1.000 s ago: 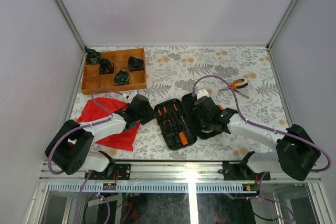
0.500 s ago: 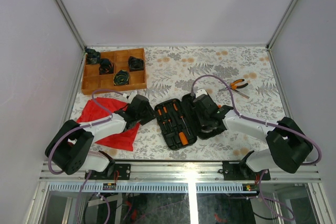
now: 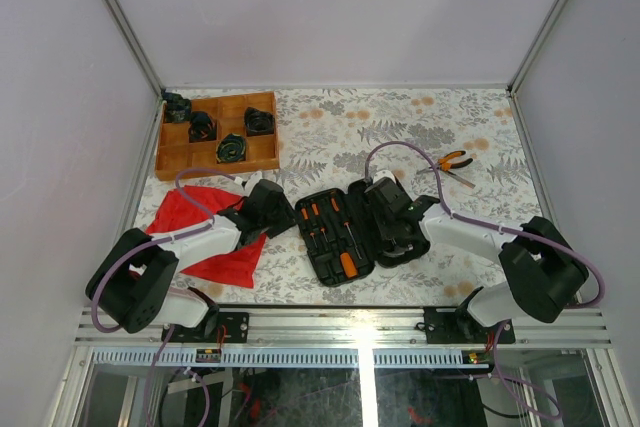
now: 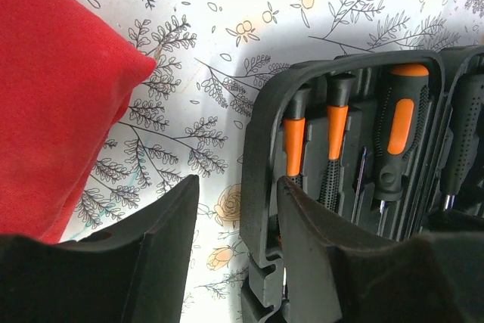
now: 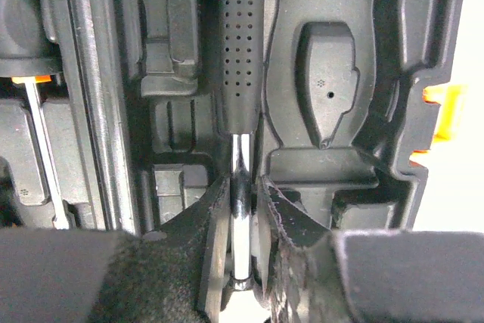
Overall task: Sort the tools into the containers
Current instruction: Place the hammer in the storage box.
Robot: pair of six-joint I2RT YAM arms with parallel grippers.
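Note:
The black tool case [image 3: 345, 232] lies open near the front middle of the table. Orange-and-black screwdrivers [image 4: 399, 134] fill the slots of its left half. My left gripper [image 4: 238, 187] is open and straddles the case's left rim [image 4: 261, 126], one finger outside and one inside, gaps on both sides. My right gripper [image 5: 243, 187] hangs over the right half. Its jaws stand slightly apart around the metal shaft [image 5: 240, 164] of a black dotted-handle hammer [image 5: 240, 43] lying in its slot. Orange-handled pliers [image 3: 455, 160] lie loose at the far right.
A red cloth [image 3: 190, 217] lies under my left arm, close to the case's left side. A compartmented wooden tray [image 3: 170, 157] with black items stands at the back left. The case's orange latch [image 5: 439, 111] sticks out at its right edge.
My right jaws have parted a little from the hammer's shaft, and the right arm's elbow has swung leftward. My left jaws have widened slightly around the case rim.

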